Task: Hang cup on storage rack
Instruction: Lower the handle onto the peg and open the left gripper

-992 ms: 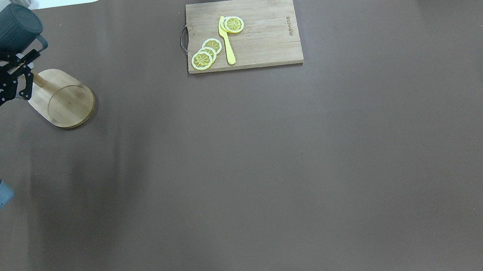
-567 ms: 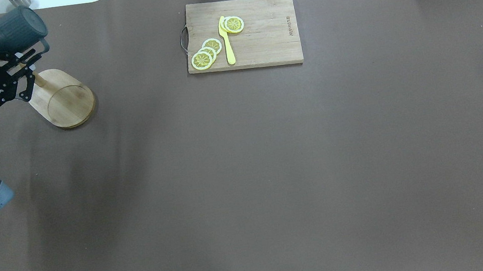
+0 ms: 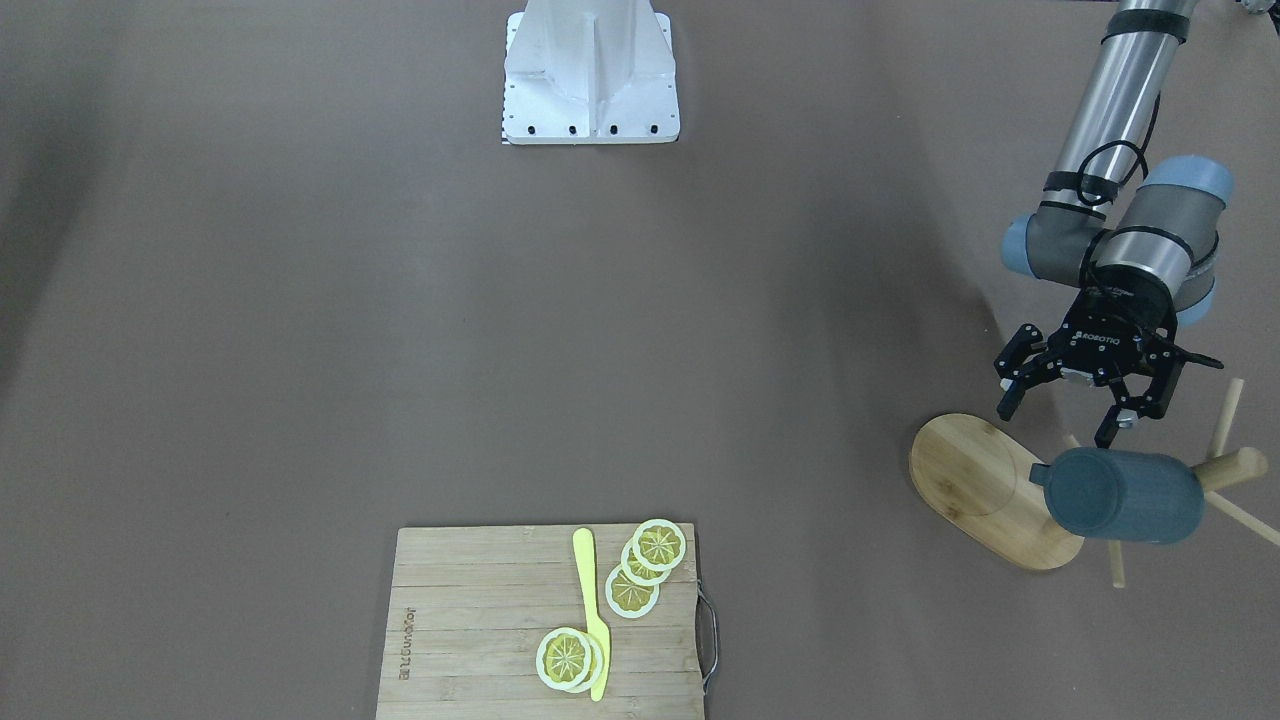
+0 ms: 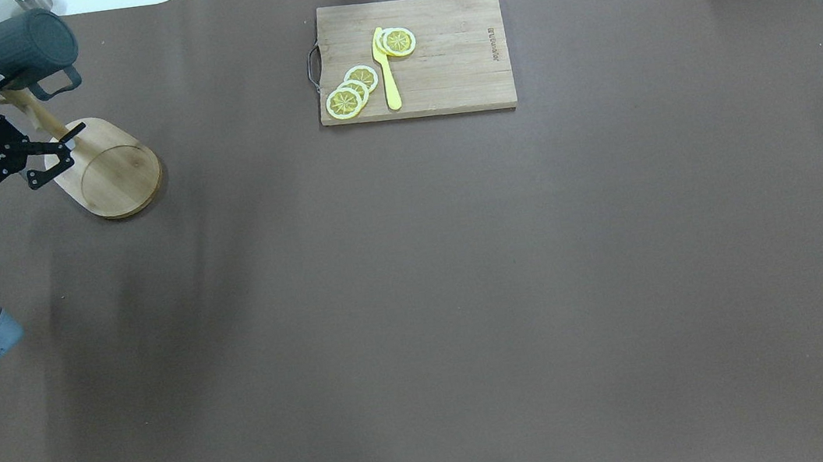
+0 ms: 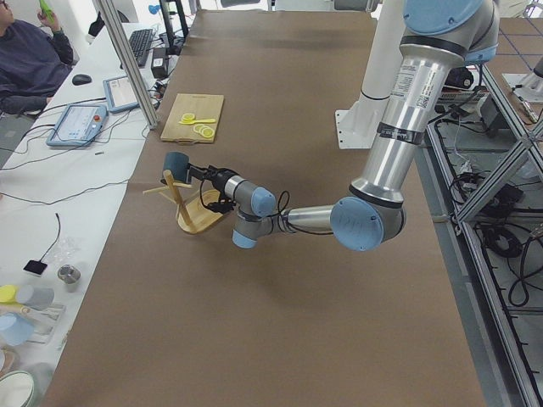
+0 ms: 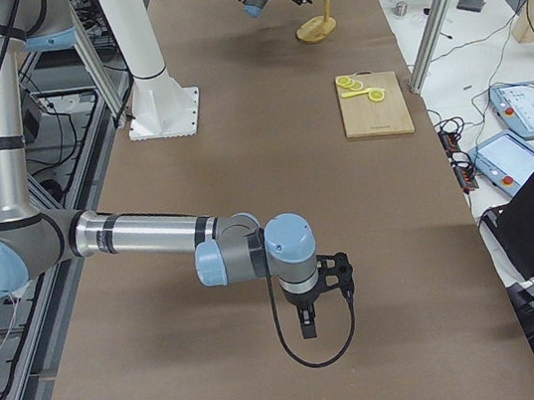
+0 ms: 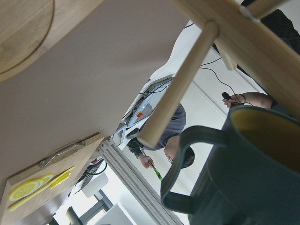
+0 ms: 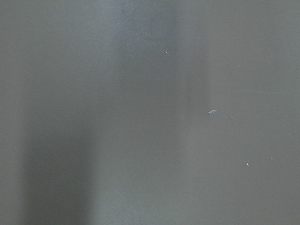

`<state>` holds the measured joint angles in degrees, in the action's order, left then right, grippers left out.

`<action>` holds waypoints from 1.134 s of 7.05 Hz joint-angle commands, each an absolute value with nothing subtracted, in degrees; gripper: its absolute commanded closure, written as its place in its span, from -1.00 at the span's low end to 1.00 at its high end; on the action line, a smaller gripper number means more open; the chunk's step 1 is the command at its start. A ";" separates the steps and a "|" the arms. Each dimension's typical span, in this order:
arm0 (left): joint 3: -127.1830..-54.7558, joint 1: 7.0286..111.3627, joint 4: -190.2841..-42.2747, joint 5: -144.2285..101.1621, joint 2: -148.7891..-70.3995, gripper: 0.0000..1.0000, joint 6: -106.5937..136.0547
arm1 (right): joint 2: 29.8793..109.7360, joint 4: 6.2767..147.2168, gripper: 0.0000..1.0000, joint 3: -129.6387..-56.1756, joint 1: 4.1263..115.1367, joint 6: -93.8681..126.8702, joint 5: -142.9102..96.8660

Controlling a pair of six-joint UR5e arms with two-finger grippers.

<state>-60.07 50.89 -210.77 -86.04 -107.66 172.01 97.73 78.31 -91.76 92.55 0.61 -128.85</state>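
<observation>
The dark blue-grey cup [image 4: 23, 45] hangs on an upper peg of the bamboo storage rack [image 4: 107, 172] at the table's far left corner, handle [image 4: 59, 82] pointing down toward the base. My left gripper [image 4: 23, 107] stands open just short of the cup and touches nothing. The front-facing view shows the cup [image 3: 1125, 495] lying sideways over the rack's oval base [image 3: 975, 485], with the open left gripper [image 3: 1057, 422] behind it. In the left wrist view the cup [image 7: 253, 178] fills the lower right under a peg [image 7: 178, 89]. My right gripper [image 6: 308, 321] hovers over bare table; it is open.
A bamboo cutting board [image 4: 453, 61] with lemon slices [image 4: 351, 91] and a yellow knife [image 4: 385, 69] lies at the back middle. The robot's white base plate [image 3: 592, 75] is at the near edge. A seated person [image 5: 30, 59] is beyond the table's far side.
My left gripper opened wide, let go of the cup's handle and drew back a little. The cup stayed on the peg and settled slightly.
</observation>
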 commanded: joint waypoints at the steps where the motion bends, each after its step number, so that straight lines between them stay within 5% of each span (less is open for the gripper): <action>1: -60.90 50.89 -213.03 -86.13 -106.97 -0.98 171.91 | 97.73 78.31 -1.00 -91.76 92.55 0.62 -128.85; 8: -73.81 50.28 -214.27 -86.83 -103.10 -0.98 153.95 | 97.82 78.31 -1.00 -91.76 92.55 0.62 -128.85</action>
